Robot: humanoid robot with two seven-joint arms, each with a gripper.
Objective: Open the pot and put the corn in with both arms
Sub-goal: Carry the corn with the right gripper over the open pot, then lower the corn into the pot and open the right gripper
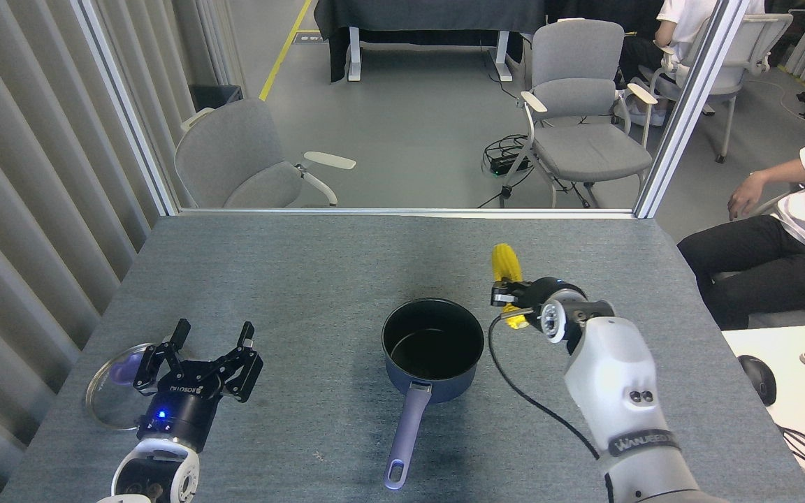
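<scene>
Grey table (305, 279). Pot (432, 347) uncovered near centre, handle toward viewer. Glass lid (112, 388) flat, far left of pot. Left gripper (212, 337) beside lid, fingers spread, empty. Right gripper (506, 299) just right of pot rim, apparently pinching upright corn (505, 263).

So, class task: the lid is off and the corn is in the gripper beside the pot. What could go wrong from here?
1. The corn stands upright, gripped around its middle by the right gripper; it may tilt or slip.
2. It is still beside the pot, not over it; released early, it would land on the table.
3. The arm may knock the rim.
</scene>
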